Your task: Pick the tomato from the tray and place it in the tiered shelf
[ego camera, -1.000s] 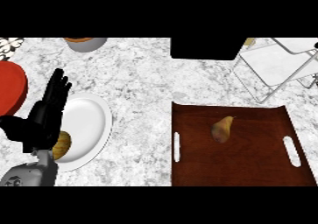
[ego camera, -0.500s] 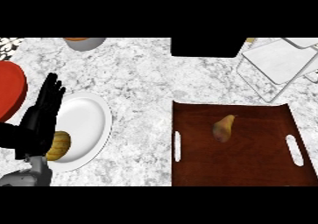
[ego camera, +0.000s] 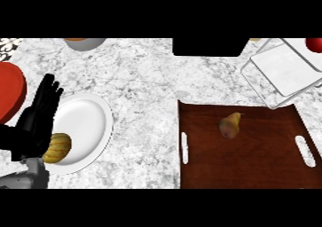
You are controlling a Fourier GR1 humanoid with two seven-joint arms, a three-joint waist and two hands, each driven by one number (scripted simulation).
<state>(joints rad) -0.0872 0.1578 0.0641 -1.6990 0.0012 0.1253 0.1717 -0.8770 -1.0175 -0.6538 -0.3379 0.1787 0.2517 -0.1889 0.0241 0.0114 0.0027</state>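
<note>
The brown tray (ego camera: 255, 164) lies at the lower right with white handle slots on its two sides. On it rests a single yellow-brown, pear-shaped fruit (ego camera: 230, 125). The white wire tiered shelf (ego camera: 281, 66) stands at the upper right. A red round thing, seemingly the tomato (ego camera: 318, 44), shows at the shelf's far right corner, cut off by the view's edge. My left hand (ego camera: 33, 126) is open with fingers up at the left edge, overlapping the white plate's rim and far from the tray. My right hand is out of sight.
A white plate (ego camera: 88, 122) at the left holds a yellow ribbed item (ego camera: 58, 147). A red plate (ego camera: 5, 95) lies at the far left. A bowl (ego camera: 84, 43) sits at the top left, and a black block (ego camera: 210, 46) at the top middle.
My left hand has drifted a little left and down over the plate's rim. The red round thing now shows at the shelf's far corner.
</note>
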